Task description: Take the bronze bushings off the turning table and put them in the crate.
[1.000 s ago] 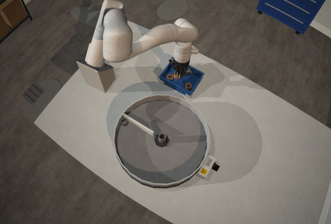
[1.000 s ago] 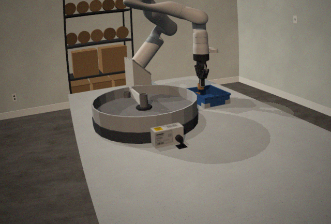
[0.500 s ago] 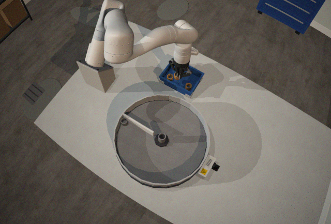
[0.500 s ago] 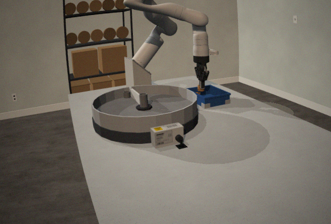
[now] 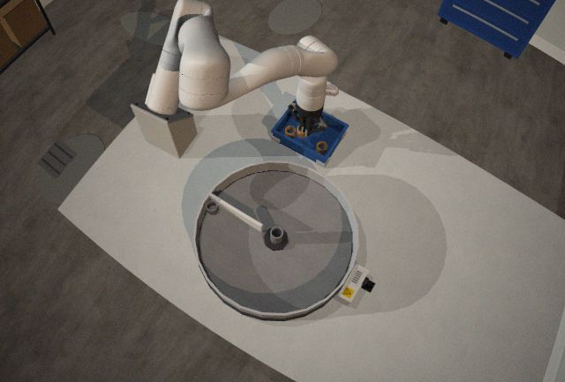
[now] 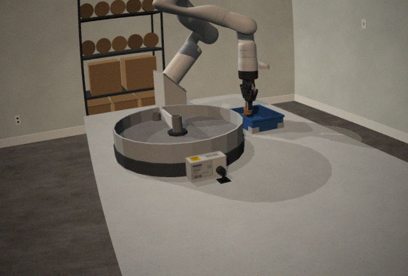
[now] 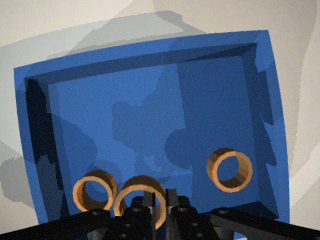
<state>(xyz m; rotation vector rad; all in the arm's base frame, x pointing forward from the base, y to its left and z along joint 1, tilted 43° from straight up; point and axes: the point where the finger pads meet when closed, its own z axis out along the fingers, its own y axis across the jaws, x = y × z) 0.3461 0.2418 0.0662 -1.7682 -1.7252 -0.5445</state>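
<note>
My gripper (image 5: 305, 132) (image 6: 249, 110) (image 7: 160, 203) is shut on the wall of a bronze bushing (image 5: 299, 133) (image 6: 246, 111) (image 7: 141, 182), one finger inside the ring. It holds the bushing low at the blue crate (image 5: 297, 146) (image 6: 266, 123) (image 7: 150, 50), over its inside. Whether the bushing touches the crate floor I cannot tell. A second bronze bushing (image 5: 290, 135) (image 7: 107, 181) stands in the crate close beside it. A third bronze bushing (image 5: 321, 151) (image 7: 215, 164) stands farther off in the crate. A steel bushing (image 5: 211, 211) (image 6: 156, 116) stands on the turning table (image 5: 291, 277) (image 6: 148, 151) near its rim.
A pale bar (image 5: 237, 212) (image 6: 166, 117) reaches from the turning table's rim toward its central post (image 5: 276, 235) (image 6: 176, 123). A white box (image 5: 353, 282) (image 6: 206, 166) with a black knob is at the turning table's outer side. The crate's raised walls surround the bushings.
</note>
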